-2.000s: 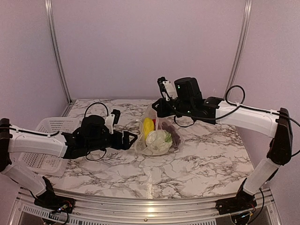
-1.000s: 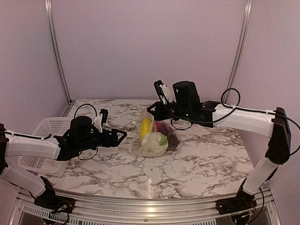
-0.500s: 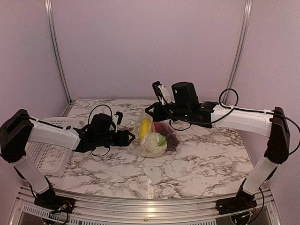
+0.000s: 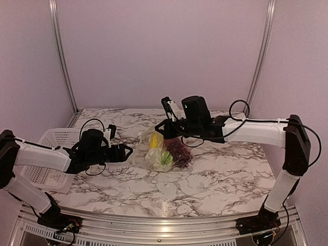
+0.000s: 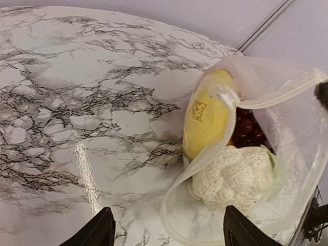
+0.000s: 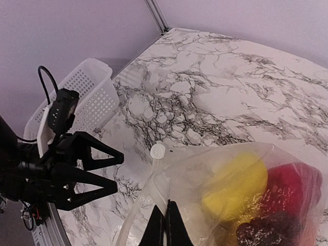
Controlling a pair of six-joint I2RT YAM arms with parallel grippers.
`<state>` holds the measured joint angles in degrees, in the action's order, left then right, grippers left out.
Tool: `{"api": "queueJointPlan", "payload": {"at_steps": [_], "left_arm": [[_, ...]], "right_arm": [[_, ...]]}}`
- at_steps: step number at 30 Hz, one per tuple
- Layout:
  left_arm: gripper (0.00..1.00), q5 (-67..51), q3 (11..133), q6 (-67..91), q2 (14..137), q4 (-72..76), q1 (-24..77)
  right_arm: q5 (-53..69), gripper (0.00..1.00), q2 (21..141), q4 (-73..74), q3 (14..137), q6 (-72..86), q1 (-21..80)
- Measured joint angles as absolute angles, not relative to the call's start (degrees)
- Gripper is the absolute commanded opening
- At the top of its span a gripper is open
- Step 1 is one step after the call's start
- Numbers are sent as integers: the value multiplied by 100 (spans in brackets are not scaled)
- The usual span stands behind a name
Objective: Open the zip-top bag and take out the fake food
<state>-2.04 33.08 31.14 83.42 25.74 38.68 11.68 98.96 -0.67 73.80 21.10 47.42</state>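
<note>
On the marble table (image 4: 225, 174), the zip-top bag (image 4: 163, 149) sits near the middle between the two arms, its bottom resting on the surface and its upper edge pulled up toward the right gripper (image 6: 165, 220). That gripper's fingers are pressed together on the bag's zip strip, just below a small white round slider (image 6: 158, 150). The left gripper (image 4: 129, 150) hovers low just beside the bag's left side, its fingers spread wide with nothing between them, not touching the plastic. The left wrist view shows the bag's mouth parted and facing that gripper. The fake food is all inside the bag: a yellow piece (image 5: 207, 118) leans against the near wall, a cream-white knobbly lump (image 5: 233, 177) lies at the bottom, a dark red-purple grape bunch (image 5: 247, 128) sits behind them, and a red round piece (image 6: 293, 183) shows through the clear film. A white lattice basket (image 4: 51, 154) stands at the table's left edge, under the left arm.
</note>
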Motion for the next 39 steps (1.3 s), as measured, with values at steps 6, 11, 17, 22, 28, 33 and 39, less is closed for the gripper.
{"api": "queueJointPlan", "payload": {"at_steps": [6,11,17,22,28,33,39], "left_arm": [[83,-760,3013,2556,7153,3129,3863],[81,-1339,3013,1791,7148,3286,3863],[75,-1839,3015,504,7669,3367,3863],[71,-2110,3015,-480,8090,3592,3911],[67,-2156,3301,-1640,8670,3559,4239],[68,-2053,3658,-2316,9083,3459,4466],[81,-1778,4178,-2947,9570,3146,4650]], "right_arm": [[1417,0,10313,-130,7380,2134,4742],[1538,0,10353,-126,7408,2134,4753],[1608,0,10228,84,7424,2097,4772],[1671,0,9970,231,7391,2078,4772],[1811,0,9854,309,7227,2075,4775],[1909,0,9813,362,7050,2078,4775],[1986,0,9725,395,6949,2078,4775]]}}
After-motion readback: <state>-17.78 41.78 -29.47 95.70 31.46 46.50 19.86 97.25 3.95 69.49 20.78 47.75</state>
